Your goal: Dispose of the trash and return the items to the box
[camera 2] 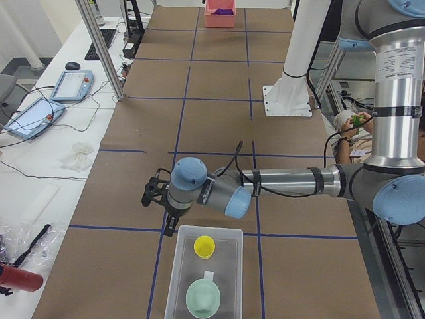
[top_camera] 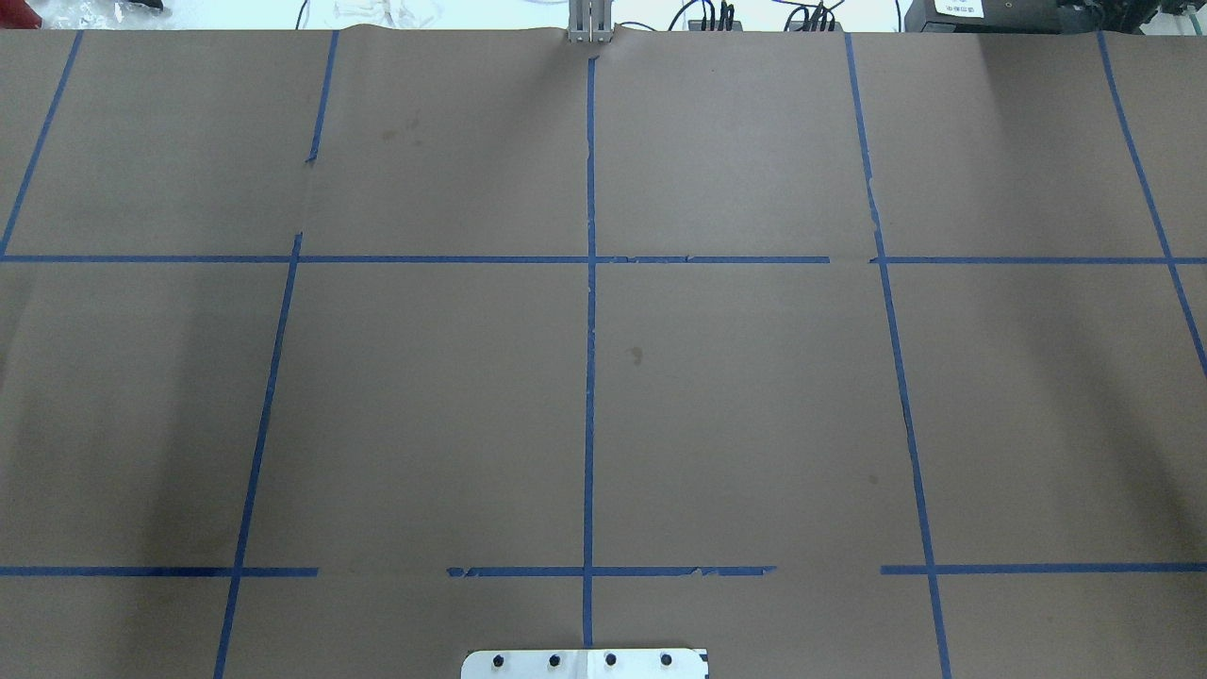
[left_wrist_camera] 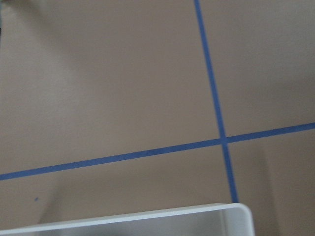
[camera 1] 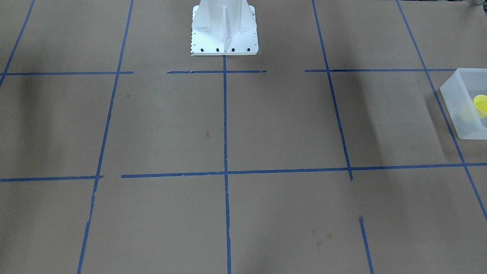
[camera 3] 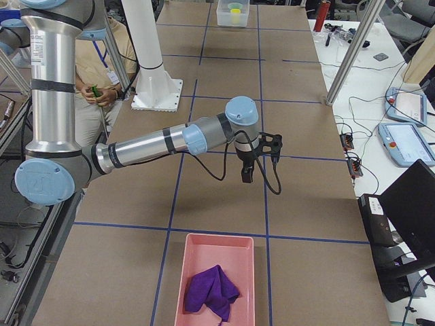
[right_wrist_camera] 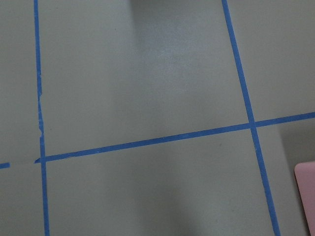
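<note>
One brown-papered worktop (top_camera: 754,377) carries a grid of blue tape lines (top_camera: 589,377), and one white pedestal (camera 1: 224,30) stands at the robot's edge of it.

There is one box (camera 1: 454,102), frosted and straight-walled, at the worktop's end on the robot's left. It holds two things and a small white piece between them. One is a single yellow cup (camera 2: 204,246), standing mouth up toward the end of the box nearer the middle of the worktop. The other is one pale green round vessel (camera 2: 202,298) beside it, toward the outer end.

At the opposite end sits one pink tray (camera 3: 216,272) with one purple cloth (camera 3: 213,291) crumpled inside.

The left end effector (camera 2: 171,222) hangs pointing down, just beside the box's inner end wall and above the worktop. Its wrist view catches only that wall's white rim along the bottom edge. I cannot tell whether its fingers are spread or pressed together (no view shows them clearly enough).

The right end effector (camera 3: 246,173) also points down over bare paper, well apart from the pink tray, one corner of which shows at the edge of its wrist view. Its finger state cannot be told either.

One seated operator (camera 3: 95,68) shows behind the robot.
</note>
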Robot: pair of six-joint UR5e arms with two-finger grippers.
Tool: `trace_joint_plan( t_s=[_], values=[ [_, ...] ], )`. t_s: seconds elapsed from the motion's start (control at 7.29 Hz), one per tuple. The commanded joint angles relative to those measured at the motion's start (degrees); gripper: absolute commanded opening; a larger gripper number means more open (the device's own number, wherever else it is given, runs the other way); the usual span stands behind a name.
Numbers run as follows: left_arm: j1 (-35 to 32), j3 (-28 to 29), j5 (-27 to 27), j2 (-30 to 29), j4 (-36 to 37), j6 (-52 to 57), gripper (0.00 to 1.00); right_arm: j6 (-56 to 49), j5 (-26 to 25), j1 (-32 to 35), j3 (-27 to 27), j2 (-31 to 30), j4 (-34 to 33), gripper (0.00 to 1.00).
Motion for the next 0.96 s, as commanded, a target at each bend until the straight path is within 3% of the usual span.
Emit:
trace_joint_plan(
  t_s=[0.0,0.14,0.27,0.82],
  values=[
    [8.31,-10.61,4.97,-1.17,11.00,-2.28,0.93,0.01,-0.67,-1.25,-0.07,0.22,0.00,1.00],
    [7.98,-12.65,4.73,-4.14,18.29,-1.32,0.94,0.01,-1.37,-1.95,-0.33,0.31,0.00,1.00],
    [7.37,-13.10,3.16,-3.82,20.19,4.00,0.96,-0.08,-1.81,-2.92,-0.34,0.31,0.00,1.00],
    [2.18,-12.50,-2.22,2.68,21.27,6.60,1.00,-0.16,-1.73,-3.81,-0.51,0.22,-0.09,1.00]
  ],
)
